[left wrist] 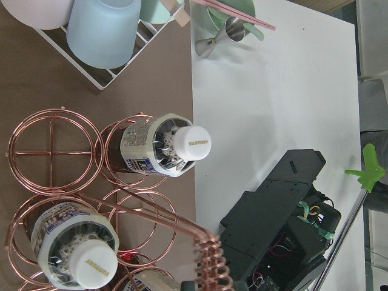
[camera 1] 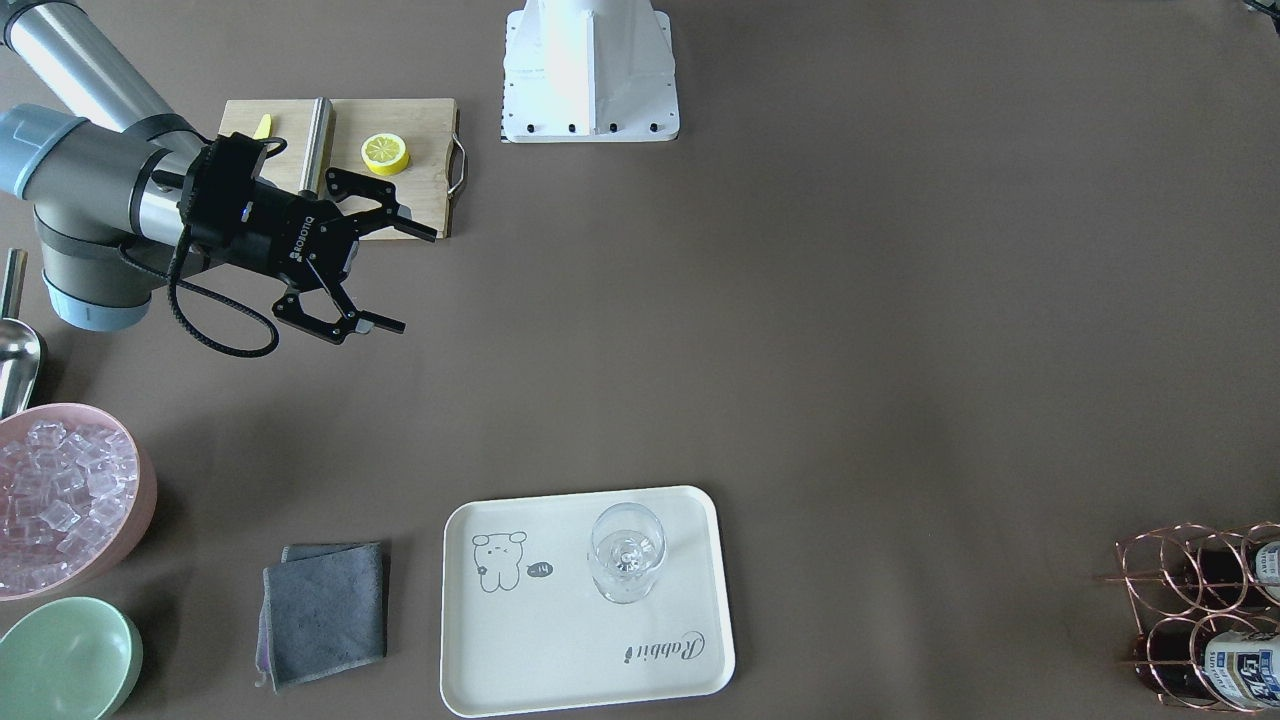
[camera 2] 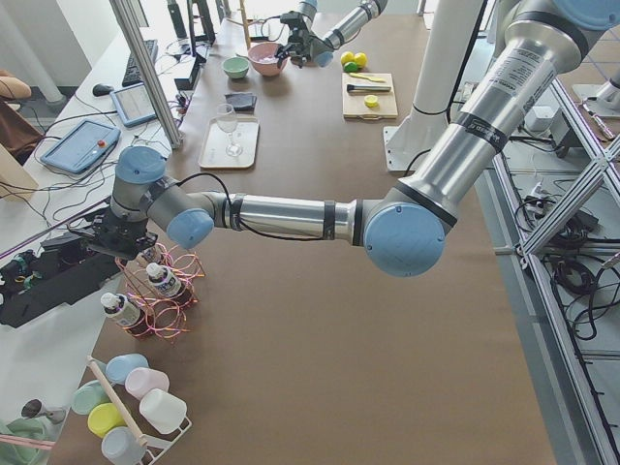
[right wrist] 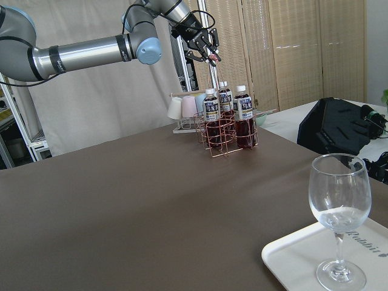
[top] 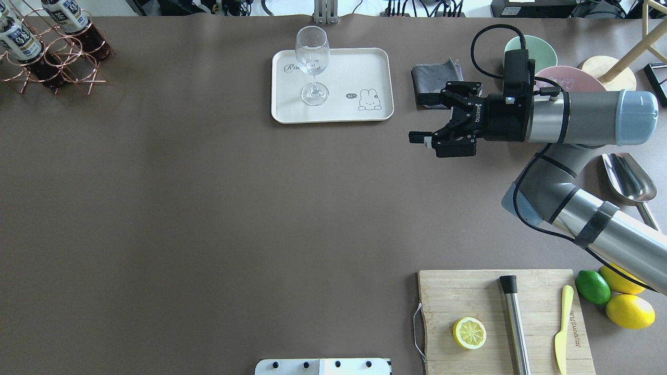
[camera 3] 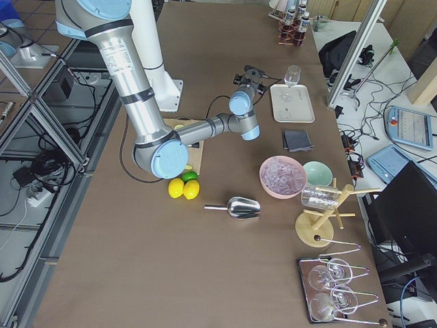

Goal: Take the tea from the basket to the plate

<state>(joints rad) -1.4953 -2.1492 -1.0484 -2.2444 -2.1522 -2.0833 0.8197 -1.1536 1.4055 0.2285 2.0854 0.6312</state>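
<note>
On the brown table (top: 208, 208), at ten o'clock, my left gripper (right wrist: 206, 56) hovers mostly closed over the rose-gold wire basket (left wrist: 51, 153), ready to pluck a white-capped tea bottle (left wrist: 165, 145).

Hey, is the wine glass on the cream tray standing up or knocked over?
Upright: the glass stands on its foot on the tray, bowl up.

Three teas (left wrist: 163, 145) upright — in basket (left wrist: 209, 260), plate (camera 1: 560, 640) apart
</note>
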